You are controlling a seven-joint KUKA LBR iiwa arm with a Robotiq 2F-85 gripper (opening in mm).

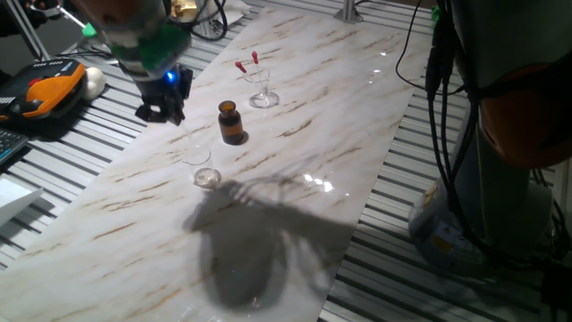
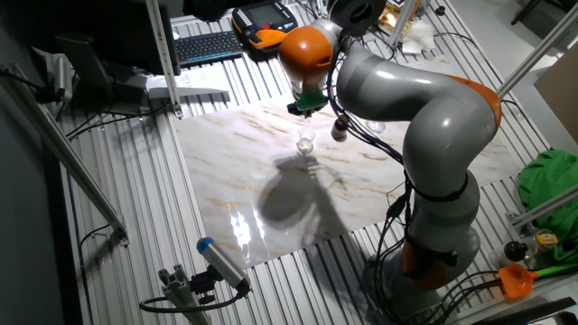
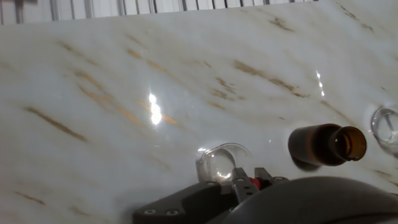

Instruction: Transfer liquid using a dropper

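Tool (image 1: 164, 105) hangs from the bent arm well above the marble worktop (image 1: 295, 179), left of the amber bottle (image 1: 231, 122); whether its jaws are parted I cannot tell.

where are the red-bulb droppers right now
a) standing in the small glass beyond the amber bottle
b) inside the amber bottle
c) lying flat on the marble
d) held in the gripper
a: in one fixed view the droppers stand with their red bulbs up in the small glass beyond the amber bottle, away from the gripper.
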